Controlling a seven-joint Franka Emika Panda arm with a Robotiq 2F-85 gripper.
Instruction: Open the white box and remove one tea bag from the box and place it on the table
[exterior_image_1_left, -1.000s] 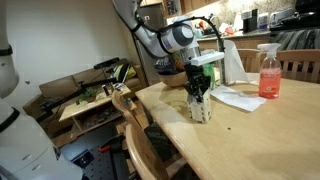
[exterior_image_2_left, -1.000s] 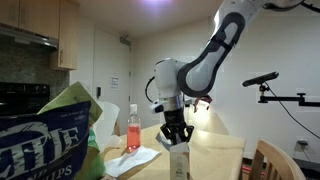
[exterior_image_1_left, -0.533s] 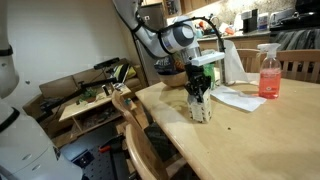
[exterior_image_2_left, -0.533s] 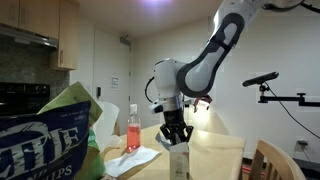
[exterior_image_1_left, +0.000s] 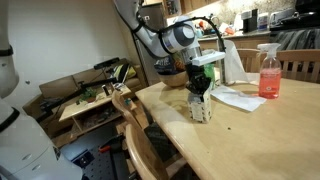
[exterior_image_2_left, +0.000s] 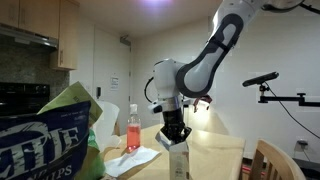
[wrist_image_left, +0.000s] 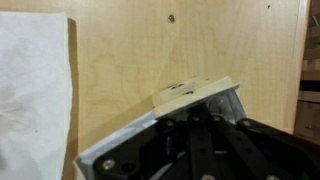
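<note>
**Gripper closed at the top of the white box**

My gripper (exterior_image_1_left: 200, 90) stands upright over the white box (exterior_image_1_left: 203, 110) with its fingers pressed together at the top edge, probably to catch the flap. I cannot tell whether anything is pinched. No tea bag shows; I judge it is inside. The box stands on the pale wooden table (exterior_image_1_left: 250, 145), near paper sheets (exterior_image_1_left: 238, 98) and a pink spray bottle (exterior_image_1_left: 268, 72), in a dim kitchen-dining room.

Big white letters ending in "TTLE" run across the dark blue band of a snack bag (exterior_image_2_left: 45, 135). Print on the white box (exterior_image_1_left: 203, 110) is too small to read.
</note>
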